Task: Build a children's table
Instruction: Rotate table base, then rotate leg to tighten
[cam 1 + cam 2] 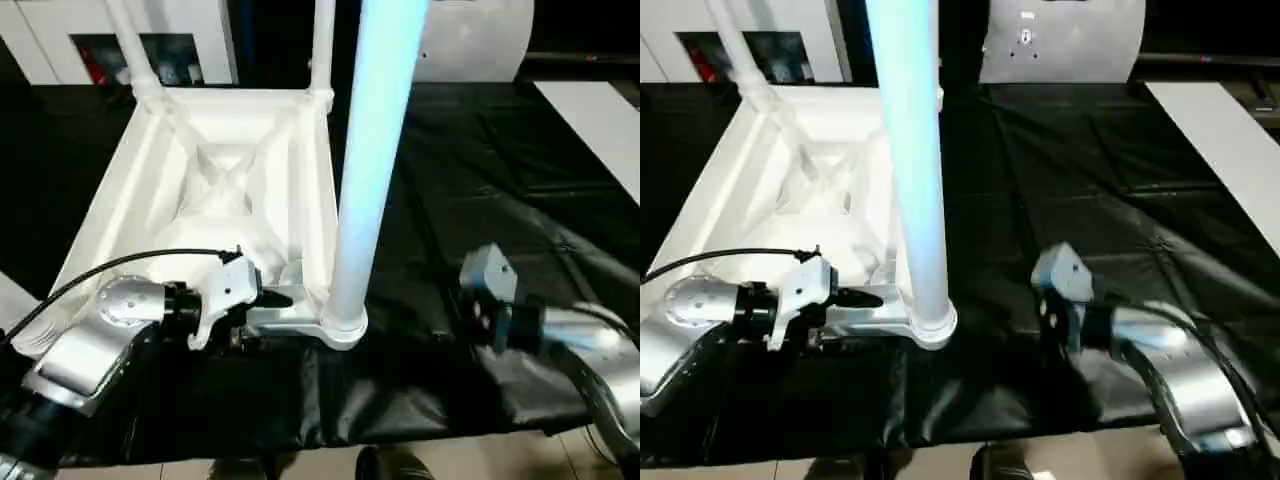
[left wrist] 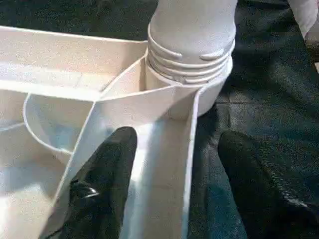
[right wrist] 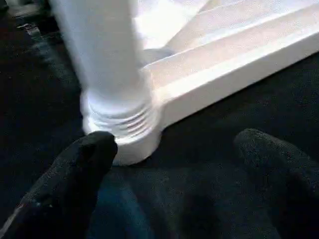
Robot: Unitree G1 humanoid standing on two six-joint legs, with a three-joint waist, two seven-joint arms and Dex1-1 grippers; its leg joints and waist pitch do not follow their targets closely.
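Observation:
The children's table [image 1: 150, 190] lies upside down on the black-covered worktable, its X-ribbed underside facing up. A long white leg [image 1: 370, 150] stands upright in the near right corner socket [image 1: 343, 325], its threaded end [image 2: 192, 55] seated there. Two more legs [image 1: 135, 50] [image 1: 322, 45] rise from the far corners. My left gripper [image 2: 174, 144] straddles the near rim wall [image 2: 164, 164] just beside that socket, one finger [image 2: 107, 169] inside the rim and the other outside over the cloth, not pressing it. My right gripper [image 3: 174, 144] hovers open low over the cloth, right of the socket, touching nothing.
The black cloth [image 1: 480, 180] runs wrinkled to the right of the table. A white board [image 1: 600, 120] lies at the far right. White cabinets [image 1: 60, 35] stand behind. The worktable's front edge [image 1: 400, 435] is close below my arms. A black cable [image 1: 120, 265] arcs over my left wrist.

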